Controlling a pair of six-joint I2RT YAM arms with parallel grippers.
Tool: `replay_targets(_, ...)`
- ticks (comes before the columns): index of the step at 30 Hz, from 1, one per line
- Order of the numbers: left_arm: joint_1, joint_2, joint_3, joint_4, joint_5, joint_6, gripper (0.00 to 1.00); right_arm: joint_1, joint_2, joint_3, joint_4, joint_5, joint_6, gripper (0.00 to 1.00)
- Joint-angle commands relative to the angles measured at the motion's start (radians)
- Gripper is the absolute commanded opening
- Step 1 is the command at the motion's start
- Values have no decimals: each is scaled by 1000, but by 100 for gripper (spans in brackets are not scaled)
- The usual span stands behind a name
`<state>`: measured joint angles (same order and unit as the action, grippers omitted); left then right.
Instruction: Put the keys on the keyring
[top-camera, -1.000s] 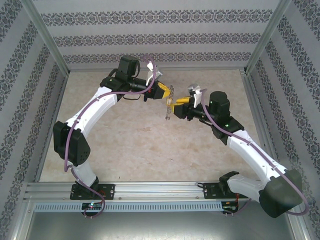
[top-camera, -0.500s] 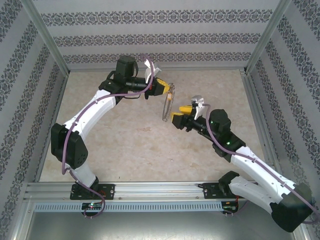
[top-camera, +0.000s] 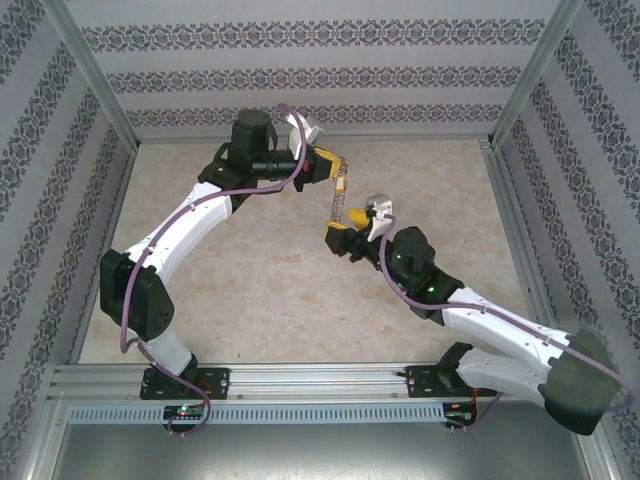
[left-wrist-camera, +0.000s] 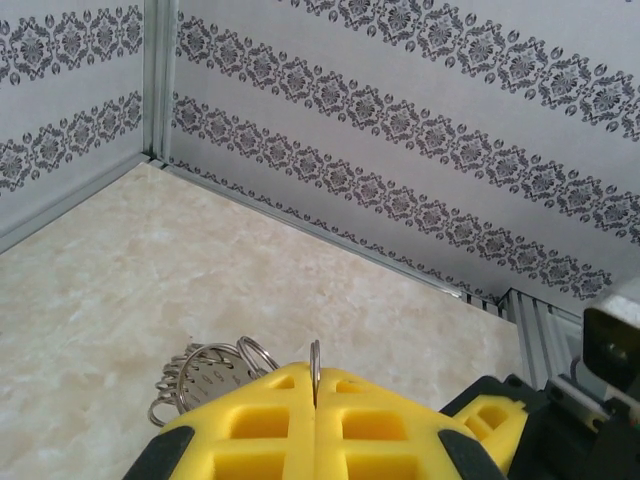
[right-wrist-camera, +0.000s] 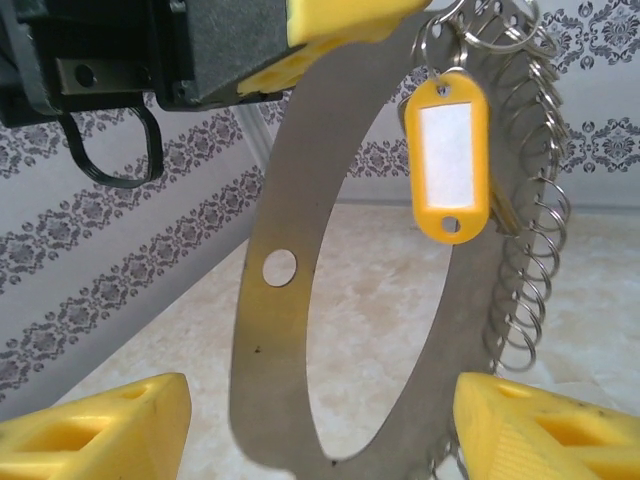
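Note:
The keyring (top-camera: 340, 195) hangs edge-on from my left gripper (top-camera: 328, 166), well above the table. In the left wrist view the yellow fingers (left-wrist-camera: 250, 430) are shut on its thin rim (left-wrist-camera: 315, 362), and small silvery rings (left-wrist-camera: 200, 375) fan out to the left. In the right wrist view the keyring is a wide flat metal band (right-wrist-camera: 268, 300) with several small rings (right-wrist-camera: 530, 280) down its right side. The key (right-wrist-camera: 450, 160), a yellow oval head with a white face, dangles near the top, a grey piece behind it. My right gripper (right-wrist-camera: 325, 440) is open, and the band's lower end sits between its fingers untouched.
Patterned walls with metal corner posts (top-camera: 100, 80) enclose the beige marble-look tabletop (top-camera: 260, 280). A metal rail (top-camera: 320, 385) runs along the near edge by the arm bases. The left gripper's black body (right-wrist-camera: 150, 50) hangs over the right wrist camera.
My right gripper has swung left and down to just under the hanging keyring. The left gripper has lifted slightly and turned, keeping hold of the ring.

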<state>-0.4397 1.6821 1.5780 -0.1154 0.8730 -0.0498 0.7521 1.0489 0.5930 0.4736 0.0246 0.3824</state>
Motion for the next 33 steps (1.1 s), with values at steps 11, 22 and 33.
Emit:
replay_targets(11, -36, -53, -19, 103, -38, -53, 0, 40, 121, 29, 226, 266, -58, 68)
replay_targets(22, -42, -53, -18, 107, -34, -53, 0, 23, 181, 44, 235, 281, -67, 47)
replay_targets(33, -42, -55, -18, 108, -43, -49, 0, 14, 148, 10, 202, 212, -44, 0)
